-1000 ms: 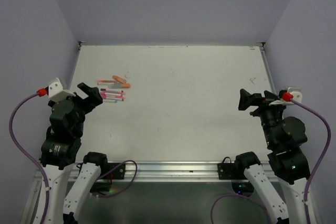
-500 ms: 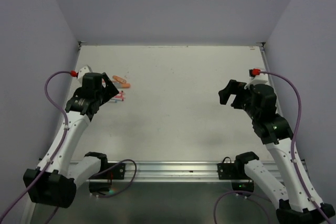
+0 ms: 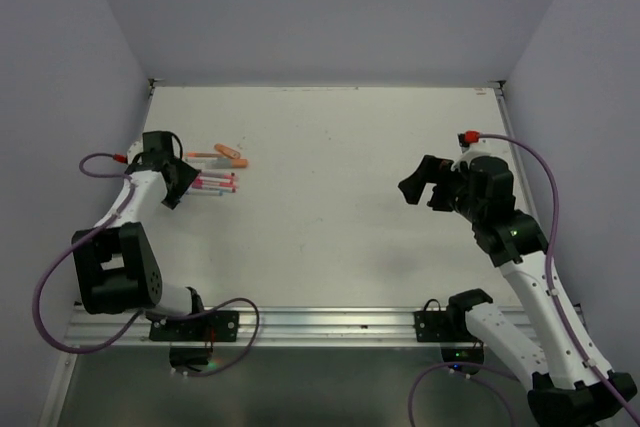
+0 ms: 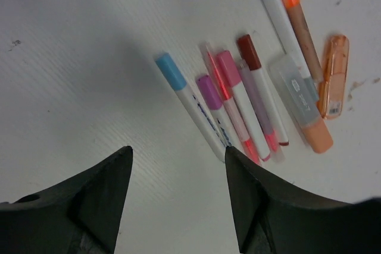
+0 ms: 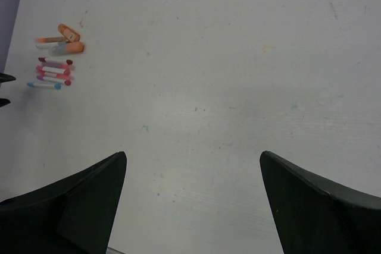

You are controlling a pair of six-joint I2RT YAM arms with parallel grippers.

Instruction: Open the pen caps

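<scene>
the white table [image 3: 350,207] fills the middle of the top view, between pale purple walls. the right arm [image 3: 520,247] reaches up from the lower right, the left arm [image 3: 125,212] from the lower left edge. the right hand [image 3: 415,182] hangs over the right half of the table, well apart from everything; in its own view the right hand [image 5: 191,154] has its jaws spread wide with nothing between them. the left hand [image 3: 183,187] sits at the upper left, just beside the pens [image 3: 215,183]; in its wrist view the left hand [image 4: 178,150] has its fingers partly apart, with only bare table between them, and grips nothing. the pens [image 4: 250,99] lie side by side in the upper right of that view, just beyond the fingertips. two thicker orange markers [image 4: 306,117] lie at the right end of the row, touching each other. the blue cap [image 4: 171,71], purple cap [image 4: 208,91], pink cap [image 4: 228,68] and dark red cap [image 4: 249,52] sit on their barrels.
</scene>
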